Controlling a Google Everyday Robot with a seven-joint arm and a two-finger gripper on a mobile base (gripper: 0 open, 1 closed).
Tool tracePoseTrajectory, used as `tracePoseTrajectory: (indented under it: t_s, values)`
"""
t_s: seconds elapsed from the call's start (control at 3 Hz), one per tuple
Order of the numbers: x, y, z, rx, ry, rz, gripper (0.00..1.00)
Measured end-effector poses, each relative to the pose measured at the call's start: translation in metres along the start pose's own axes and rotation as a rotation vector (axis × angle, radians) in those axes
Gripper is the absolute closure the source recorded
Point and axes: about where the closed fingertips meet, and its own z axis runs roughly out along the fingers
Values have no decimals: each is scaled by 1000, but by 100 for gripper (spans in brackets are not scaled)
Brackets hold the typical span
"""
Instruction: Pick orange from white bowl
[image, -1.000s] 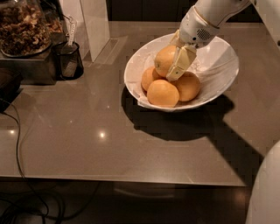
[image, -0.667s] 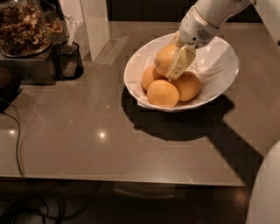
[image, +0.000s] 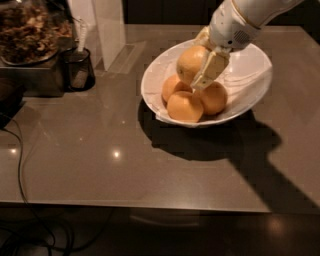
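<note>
The orange (image: 188, 62) is round and yellow-orange and sits highest in the white bowl (image: 150, 92), above three smaller oranges (image: 185, 106). The bowl is wide, shallow and glossy, and stands on the brown table right of centre. My gripper (image: 196, 71) comes down from the upper right on a white arm and is shut on the orange. One cream finger (image: 210, 70) lies across the orange's right front. The other finger is mostly hidden behind the fruit.
A black cup (image: 77, 69) and a tray of dark brown bits (image: 30, 30) stand at the far left. A white upright box (image: 107, 30) stands behind the bowl's left side. A black cable (image: 20, 165) hangs over the front edge at the left. The table's front edge (image: 150, 206) runs across below.
The gripper and the orange in it have risen very slightly over the other oranges. The bowl and the rest have not moved.
</note>
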Motion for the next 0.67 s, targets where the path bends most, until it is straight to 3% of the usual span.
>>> tracePoseTrajectory:
  t_s: [0.33, 0.67]
  values:
    - [-47, 46, -43, 128, -76, -152, 100]
    - [-75, 96, -77, 249, -113, -239, 100]
